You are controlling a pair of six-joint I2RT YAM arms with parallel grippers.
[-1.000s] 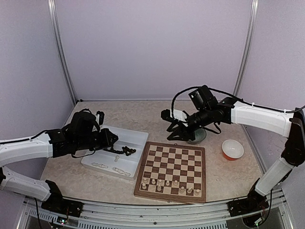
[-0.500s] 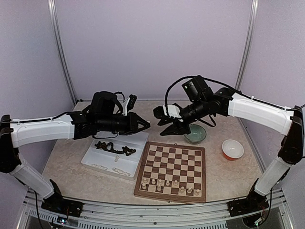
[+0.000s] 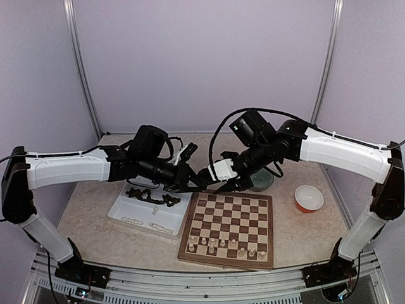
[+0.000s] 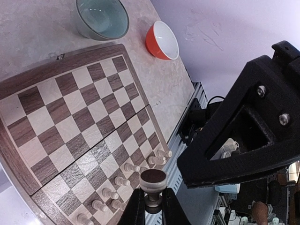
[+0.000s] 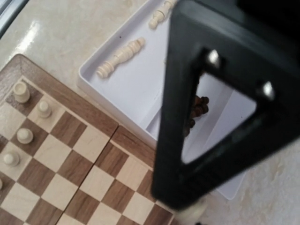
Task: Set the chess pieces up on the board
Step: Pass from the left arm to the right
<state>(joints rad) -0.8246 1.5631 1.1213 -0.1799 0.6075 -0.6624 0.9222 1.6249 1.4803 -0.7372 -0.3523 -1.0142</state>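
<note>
My left gripper (image 3: 193,182) hangs above the far left corner of the board (image 3: 229,213) and is shut on a cream-white chess piece (image 4: 153,180), gripped at the stem with its dark felt base facing the camera. My right gripper (image 3: 224,183) is right beside it, tip to tip. One of its black fingers (image 4: 234,140) fills the right side of the left wrist view, and nothing shows between its jaws. Several white pieces (image 3: 224,244) stand on the board's two near rows. Dark pieces (image 3: 152,197) lie heaped in the white tray (image 3: 126,206).
A teal bowl (image 3: 262,180) stands just behind the board's far right corner, and an orange bowl (image 3: 309,198) to the board's right. Loose cream pieces (image 5: 122,57) lie in the tray (image 5: 131,89). The left gripper's finger (image 5: 187,140) blocks much of the right wrist view.
My left arm swung from over the tray rightward to the board's far left corner. The right arm came left to meet it.
</note>
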